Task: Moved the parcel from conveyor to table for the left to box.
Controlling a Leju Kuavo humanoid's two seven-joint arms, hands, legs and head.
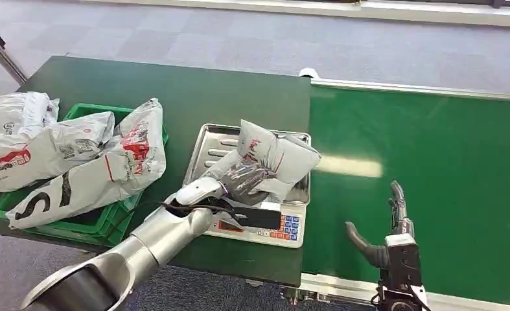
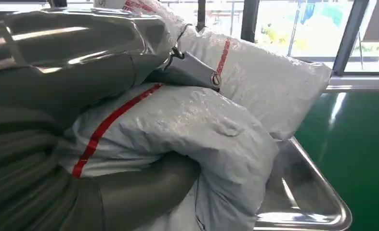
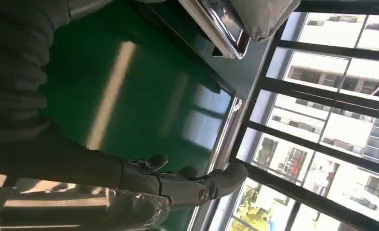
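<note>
Parcel (image 1: 275, 155) in left robot hand (image 1: 242, 181)

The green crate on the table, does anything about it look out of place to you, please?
Yes. The green crate is overfilled: grey parcels are heaped above its rim and spill over its sides, one onto the table. The left hand grips another parcel on the scale.

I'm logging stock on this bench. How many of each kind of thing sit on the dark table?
Grey mailer parcels: 4, three piled on the bin, and one gripped by the left robot hand on the scale
Green plastic bin: 1
Weighing scale with steel tray: 1
Total: 6
</note>
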